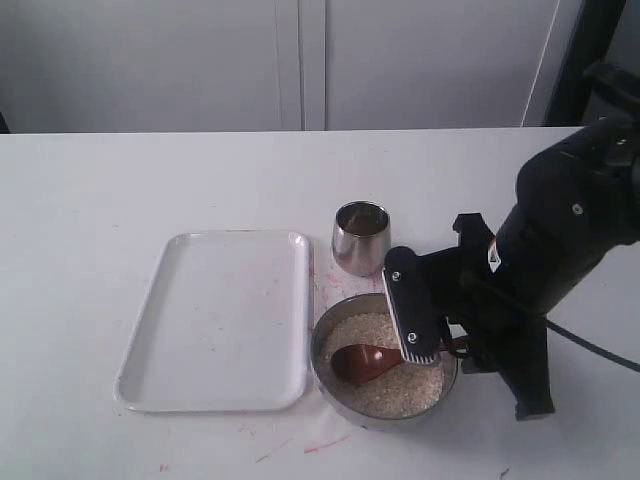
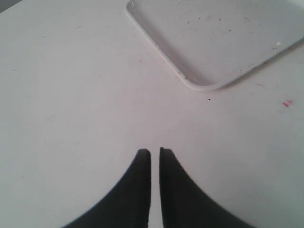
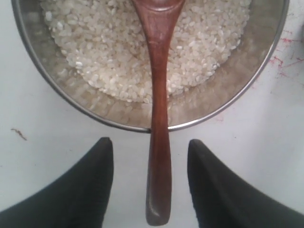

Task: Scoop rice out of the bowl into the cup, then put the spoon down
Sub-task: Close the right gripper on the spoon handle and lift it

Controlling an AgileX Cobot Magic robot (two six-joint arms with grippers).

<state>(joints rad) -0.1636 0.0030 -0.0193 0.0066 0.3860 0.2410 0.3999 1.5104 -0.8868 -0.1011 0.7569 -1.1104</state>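
The wide metal bowl holds off-white rice. The dark wooden spoon lies with its oval end on the rice and its handle resting over the bowl's rim. My right gripper is open, one finger on each side of the handle end, touching neither side. The small steel cup stands just behind the bowl. My left gripper is shut on nothing above bare table, and it does not show in the exterior view.
A white rectangular tray lies left of the bowl. The right arm reaches in from the right over the bowl's right side. Faint red marks dot the white table near the bowl.
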